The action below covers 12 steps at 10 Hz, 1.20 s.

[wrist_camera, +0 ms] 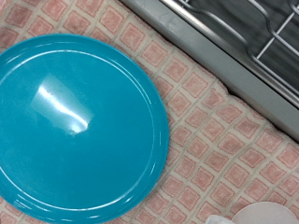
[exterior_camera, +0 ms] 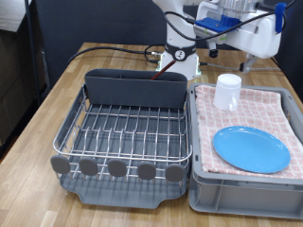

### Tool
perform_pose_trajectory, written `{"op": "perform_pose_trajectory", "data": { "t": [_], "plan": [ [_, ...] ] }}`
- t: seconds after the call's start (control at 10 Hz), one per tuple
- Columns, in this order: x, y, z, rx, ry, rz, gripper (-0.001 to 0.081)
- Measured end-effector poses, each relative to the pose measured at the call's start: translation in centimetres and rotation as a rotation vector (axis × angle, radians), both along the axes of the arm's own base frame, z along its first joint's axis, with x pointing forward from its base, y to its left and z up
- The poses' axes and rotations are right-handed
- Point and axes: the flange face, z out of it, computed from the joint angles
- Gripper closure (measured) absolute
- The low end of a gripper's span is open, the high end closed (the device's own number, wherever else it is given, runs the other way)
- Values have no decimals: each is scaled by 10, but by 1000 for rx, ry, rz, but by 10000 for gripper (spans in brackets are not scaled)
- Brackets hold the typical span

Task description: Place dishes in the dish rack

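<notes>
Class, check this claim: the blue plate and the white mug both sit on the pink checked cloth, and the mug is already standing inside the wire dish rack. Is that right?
Not quite. The white mug is not in the dish rack; it stands on the pink checked cloth, beyond the blue plate, which lies there too. The exterior view shows it, and shows no dishes on the rack's wire grid. The hand shows only in the exterior view.

— The blue plate (wrist_camera: 75, 126)?
— Glossy, smooth, with a bright glare. It lies on matt checked pink cloth (wrist_camera: 220, 154).
— The dish rack (exterior_camera: 123, 132)?
— Shiny metal wire in matt grey plastic; wood-grain counter (exterior_camera: 57, 85).
</notes>
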Motion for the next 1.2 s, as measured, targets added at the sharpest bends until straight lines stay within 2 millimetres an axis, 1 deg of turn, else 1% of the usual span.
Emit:
{"op": "perform_pose_trajectory", "data": {
  "t": [0.2, 0.3, 0.4, 0.7, 0.8, 1.0, 1.2],
  "plan": [
    [4, 3, -6, 2, 28, 15, 3],
    [5, 4, -11, 31, 30, 43, 3],
    [6, 3, -21, 72, 6, 72, 3],
    [1, -3, -62, 169, -105, 131, 3],
    [0, -6, -70, 179, -149, 148, 3],
    [-1, -6, -72, 209, -119, 140, 3],
    [-6, -11, -82, 284, -114, 167, 3]
  ]
}}
